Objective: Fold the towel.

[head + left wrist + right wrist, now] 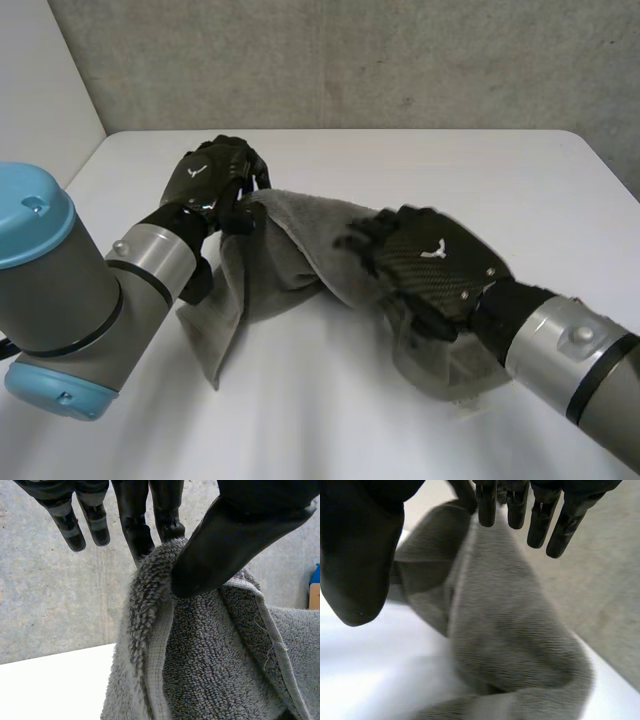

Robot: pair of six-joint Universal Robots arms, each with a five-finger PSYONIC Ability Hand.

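- Left arm sits closest in the head view, at the left end of the towel.
- Left hand holds that end raised off the table. Cloth hangs from it down to the tabletop.
- Left wrist view adds the grip detail: the left thumb pinches a hemmed towel edge against the left fingers behind it. The remaining fingers stand straight beside the towel, clear of it.
- Right hand lies palm down over the towel's right end in the head view, with cloth bunched beneath it.
- Right wrist view shows the underside: the right fingers are straight and the right thumb is spread apart from the towel, pinching nothing. The towel runs under the palm up to the fingertips.
- Between the hands, the towel forms a rumpled, sagging band.
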